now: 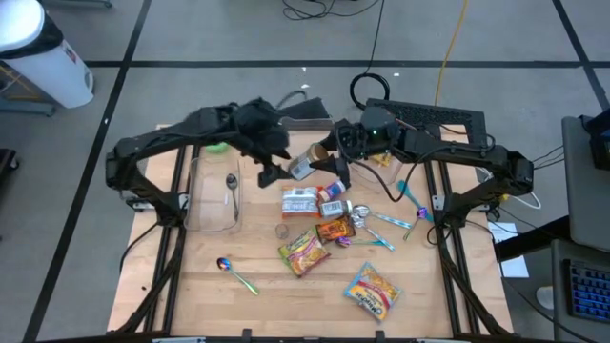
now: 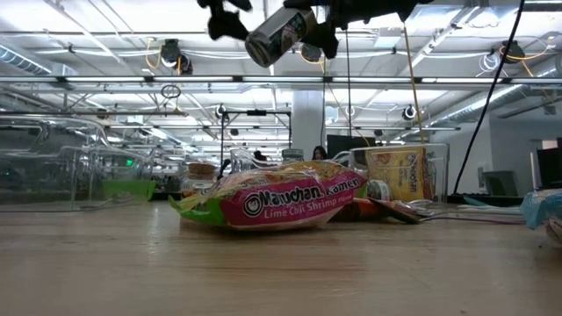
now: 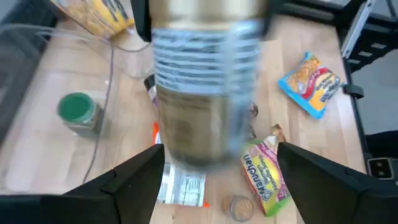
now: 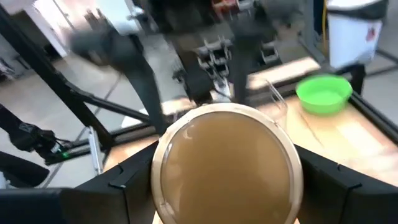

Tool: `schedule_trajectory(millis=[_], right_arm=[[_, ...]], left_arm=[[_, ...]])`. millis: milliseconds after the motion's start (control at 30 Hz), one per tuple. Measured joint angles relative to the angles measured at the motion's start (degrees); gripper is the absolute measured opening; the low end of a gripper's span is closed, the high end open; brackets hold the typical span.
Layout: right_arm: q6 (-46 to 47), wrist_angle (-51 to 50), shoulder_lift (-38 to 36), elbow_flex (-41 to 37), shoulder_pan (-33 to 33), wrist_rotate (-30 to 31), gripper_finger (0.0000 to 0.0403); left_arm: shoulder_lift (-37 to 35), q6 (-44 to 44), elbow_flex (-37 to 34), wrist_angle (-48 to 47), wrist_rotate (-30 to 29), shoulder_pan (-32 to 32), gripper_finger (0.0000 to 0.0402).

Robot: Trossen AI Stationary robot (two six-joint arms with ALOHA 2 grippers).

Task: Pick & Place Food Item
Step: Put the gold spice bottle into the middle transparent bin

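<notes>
A silver food can [image 1: 303,164] with a tan lid end hangs high above the table's middle, between my two grippers. My right gripper [image 1: 332,158] comes from the table's right and is shut on the can. My left gripper [image 1: 272,174] is open on the can's left. In the left wrist view its fingers [image 3: 134,183] stand on either side of the can's label end [image 3: 205,106], with a gap showing. In the low view the can [image 2: 279,35] is tilted, its left end lower. My right gripper pinches the can between its two fingers [image 4: 127,183] at the tan lid end [image 4: 227,158], one finger on each side of the round wall. The fingers come nearly level from the table's right and lie along the can. The can is lifted clear and tilted.
Below lie ramen packs [image 1: 303,250], a blue and yellow pack [image 1: 372,291], boxed foods [image 1: 300,202], small jars and spoons [image 1: 233,272]. A clear container [image 1: 212,205] holding a spoon stands at the left, with a green bowl [image 1: 217,148] behind it.
</notes>
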Motion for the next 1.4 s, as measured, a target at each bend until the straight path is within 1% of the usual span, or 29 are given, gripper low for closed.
schedule_trajectory(millis=[167,333,367,467,600,733,867,967,1133,1300,1400], right_arm=[[-3.30,-5.00,0.60,4.84,-1.55,0.41,0.0269],[-6.27,-10.76,1.01,9.87,-4.82,1.02,0.0268],[-6.81,-11.34,1.25,11.06,-5.45,2.11,0.0268],[-8.08,-14.89,1.99,14.63,-7.75,2.44,0.0268],[-11.09,-20.55,5.67,21.45,-9.46,3.48,0.0268],[-13.69,-26.64,10.57,28.59,-10.96,3.84,0.0268],[-15.15,-32.27,15.75,34.00,-12.18,3.86,0.0268],[-16.74,-33.49,19.71,37.38,-12.80,5.28,0.0268],[-16.76,-35.61,24.41,39.86,-14.75,5.21,0.0268],[-16.89,-39.40,25.38,39.92,-16.71,5.62,0.0268],[-17.53,-43.11,25.39,39.92,-17.52,7.35,0.0268]], left_arm=[[-7.31,0.03,0.02,0.15,-0.47,3.19,0.0319],[-13.85,-0.06,0.02,1.95,-0.49,6.66,0.0313],[-14.95,-0.07,0.02,2.08,-0.48,7.12,0.0312],[-17.77,0.14,0.04,2.65,-0.44,8.29,0.0306],[-20.19,0.18,0.04,2.60,-0.48,9.27,0.0299],[-21.54,0.18,0.04,2.55,-0.45,9.82,0.0301],[-21.92,-0.27,0.04,2.13,-0.43,9.81,0.0306],[-21.92,-0.95,0.04,1.57,-0.38,9.78,0.0307],[-21.90,-1.58,0.04,0.98,0.14,9.78,0.0300],[-21.90,-2.71,0.02,0.75,0.14,9.78,0.0290],[-21.90,-2.85,0.02,0.75,0.16,9.78,0.0287]])
